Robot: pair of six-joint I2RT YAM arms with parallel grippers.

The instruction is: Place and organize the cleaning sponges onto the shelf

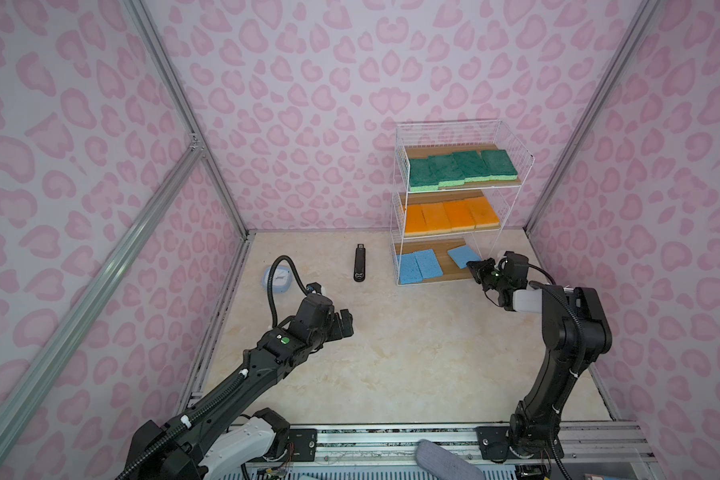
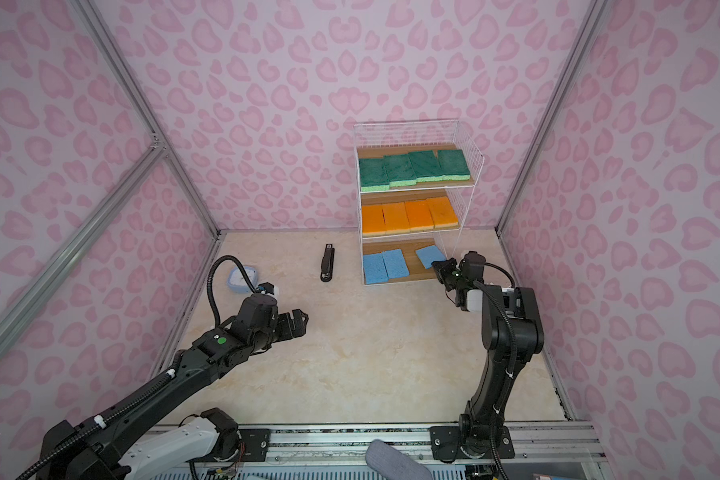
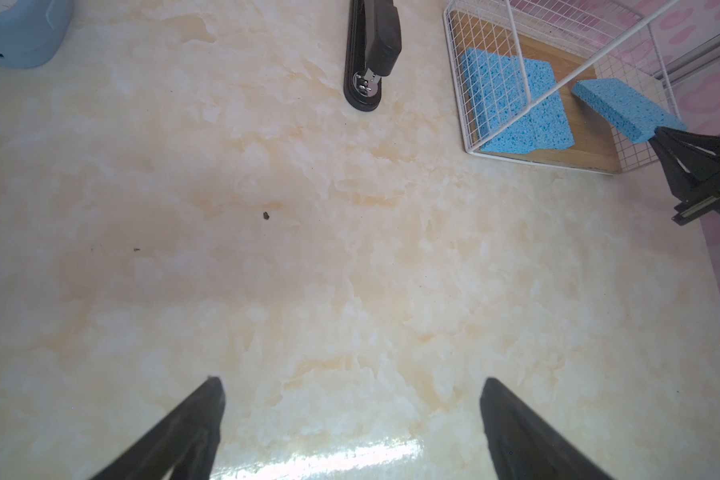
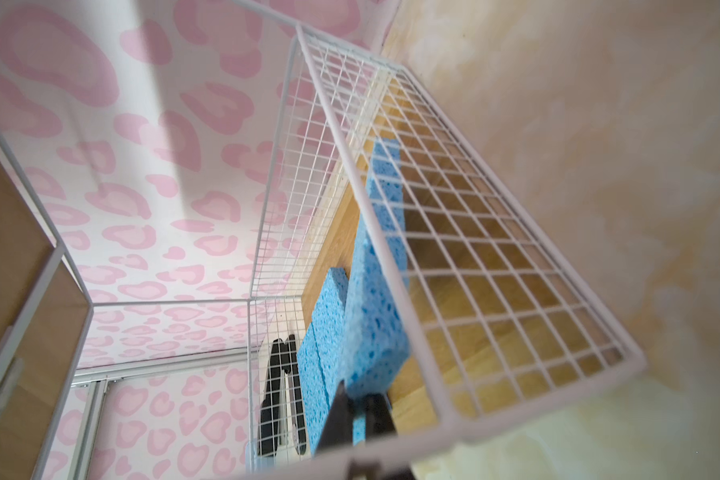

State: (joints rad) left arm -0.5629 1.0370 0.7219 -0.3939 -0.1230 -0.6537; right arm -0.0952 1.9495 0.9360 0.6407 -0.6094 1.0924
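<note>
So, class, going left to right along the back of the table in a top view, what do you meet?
light-blue device, black stapler, two flat blue sponges, gripped blue sponge, right gripper

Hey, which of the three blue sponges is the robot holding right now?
The right-hand blue sponge, tilted over the bottom board of the shelf and pinched by the right gripper. The other two lie flat side by side, untouched.

White wire-mesh shelf (image 1: 510, 143) at marbled table's (image 1: 391, 353) back right, green sponges (image 1: 462, 166) on top board, orange sponges (image 1: 452, 216) on middle, two blue sponges (image 1: 418, 266) at bottom left, third blue sponge (image 1: 462, 255) in my right jaws, black stapler (image 1: 359, 264) left of shelf
</note>
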